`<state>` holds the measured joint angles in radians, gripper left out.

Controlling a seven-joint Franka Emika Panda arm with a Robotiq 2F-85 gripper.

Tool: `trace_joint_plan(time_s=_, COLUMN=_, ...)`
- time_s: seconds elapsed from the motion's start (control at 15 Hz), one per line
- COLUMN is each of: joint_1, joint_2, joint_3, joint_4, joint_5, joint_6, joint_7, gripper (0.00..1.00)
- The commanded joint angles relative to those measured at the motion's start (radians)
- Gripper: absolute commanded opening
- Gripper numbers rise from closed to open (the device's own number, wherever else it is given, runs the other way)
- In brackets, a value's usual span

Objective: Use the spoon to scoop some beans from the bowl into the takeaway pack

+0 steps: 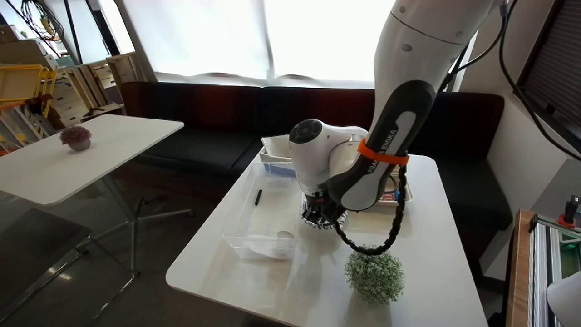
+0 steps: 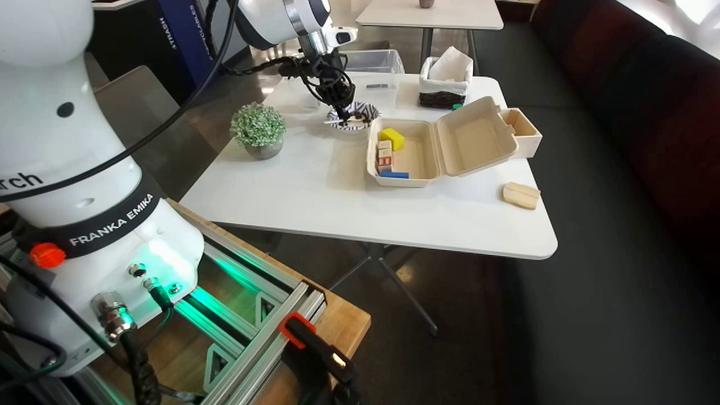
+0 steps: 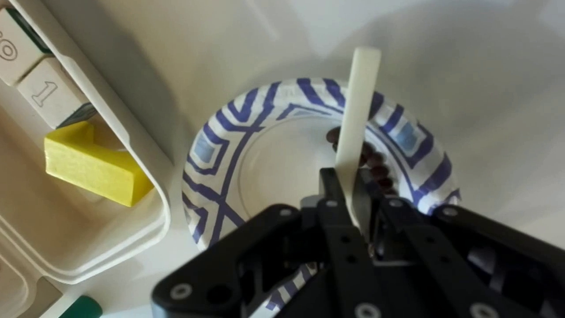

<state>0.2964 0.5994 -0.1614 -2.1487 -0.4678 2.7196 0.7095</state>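
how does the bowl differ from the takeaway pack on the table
The bowl is round, whereas the takeaway pack is rectangular, with its lid open.
The bowl is white with blue patterning; the pack is plain beige.
The bowl holds dark beans, while the pack holds a yellow block among other blocks.
Both are open on top and stand on the same white table.

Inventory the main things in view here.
tables: 2, white, beside the bench
bowl: 1, white and blue, on one table
beans: several, dark brown, in bowl
spoon: 1, white, handle over bowl
takeaway pack: 1, beige, beside bowl
blocks: several, mixed colours, in takeaway pack
plants: 2, green and reddish, separate tables
bin: 1, clear, bowl's table
basket: 1, dark, same table
robot arm: 1, mostly white, above table
gripper: 1, black, closed on spoon
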Motion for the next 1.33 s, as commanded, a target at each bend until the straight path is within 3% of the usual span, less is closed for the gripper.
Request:
trace_joint_plan(time_s=0.0, joint_1=-0.025, joint_2=0.014, joint_3=0.003, joint_4=-0.034, joint_5=0.064, joint_6=0.089, joint_7=-0.077, gripper=0.03)
trace_joint_plan(time_s=0.53, joint_1=-0.090, joint_2=-0.021, joint_3=0.036, joint_4=-0.130, joint_5=0.255, joint_6=0.265, joint_7=-0.306, gripper=0.03)
trace_joint_plan(time_s=1.27, joint_1=-0.239, joint_2=-0.074, joint_3=0.169, joint_4=-0.279, joint_5=0.428, joint_6=0.488, joint_7=-0.540, gripper=0.03)
